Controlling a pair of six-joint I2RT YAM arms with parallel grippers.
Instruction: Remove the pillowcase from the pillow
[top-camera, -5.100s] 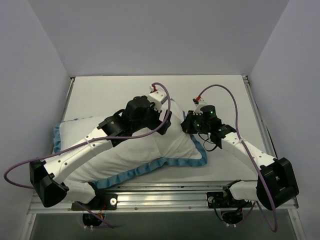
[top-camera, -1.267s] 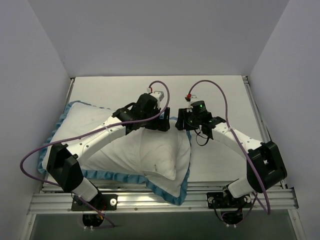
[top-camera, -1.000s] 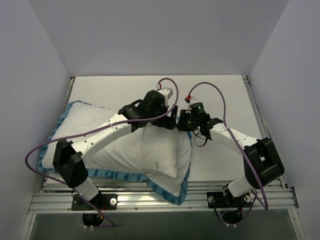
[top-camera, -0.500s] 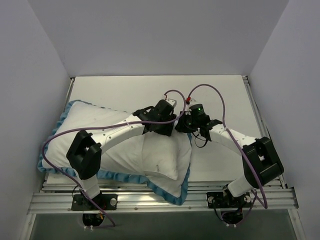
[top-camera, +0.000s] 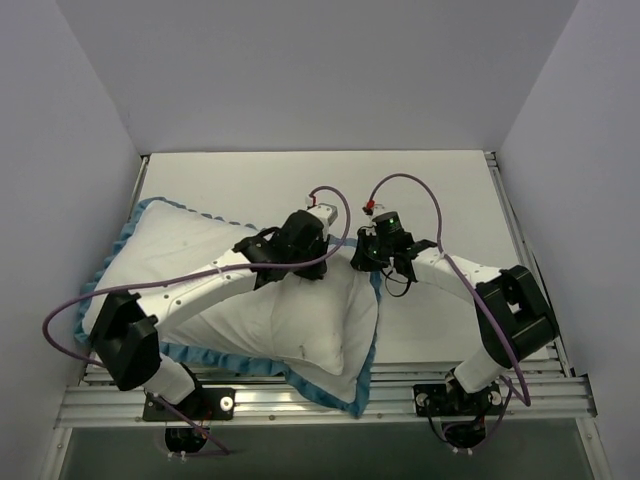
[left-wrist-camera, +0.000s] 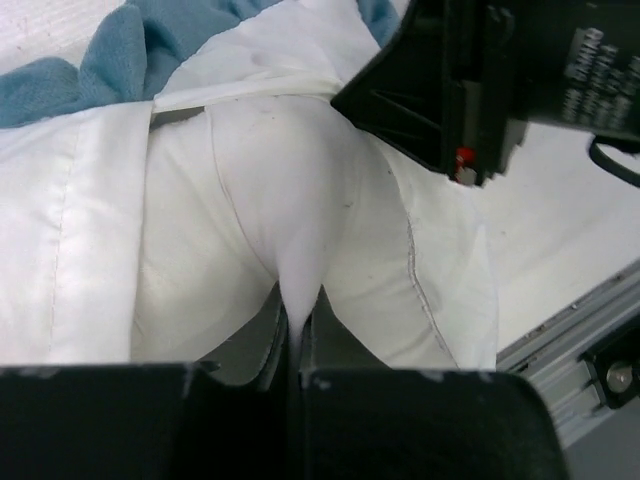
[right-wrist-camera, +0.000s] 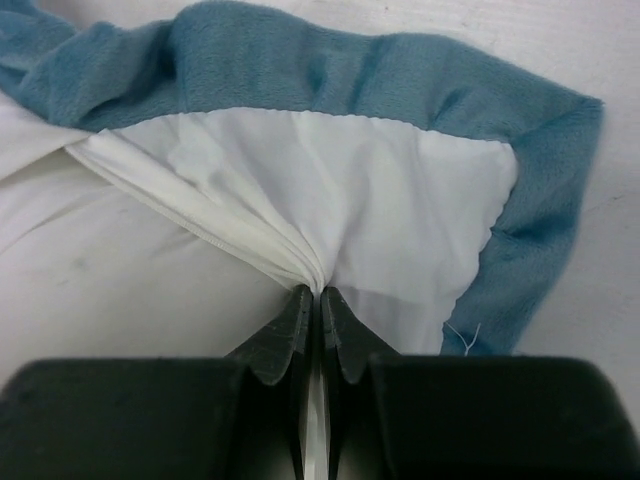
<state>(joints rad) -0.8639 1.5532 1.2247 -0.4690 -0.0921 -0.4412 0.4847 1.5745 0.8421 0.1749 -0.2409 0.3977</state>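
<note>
The pillowcase (top-camera: 190, 255) lies white side up across the left and middle of the table, with its blue ruffled trim (top-camera: 118, 255) round the edge. At its opening near the table's middle, my two grippers sit close together. My left gripper (left-wrist-camera: 298, 305) is shut on a pinch of smooth white pillow (left-wrist-camera: 290, 190) that bulges between the case's hemmed flaps (left-wrist-camera: 430, 280). My right gripper (right-wrist-camera: 320, 292) is shut on gathered white folds of the pillowcase (right-wrist-camera: 400, 190), just inside the blue trim (right-wrist-camera: 330, 65). In the top view the left gripper (top-camera: 330, 262) stands left of the right gripper (top-camera: 358, 260).
The white table (top-camera: 450, 190) stretches behind and to the right of the cushion. Aluminium rails (top-camera: 400, 385) run along the near edge, and the case's lower corner (top-camera: 350, 395) hangs over them. Grey walls close in on the left, back and right.
My left jaws have gone from open to shut, pinching white fabric at the opening. The left arm has come down. The right jaws are still shut.
</note>
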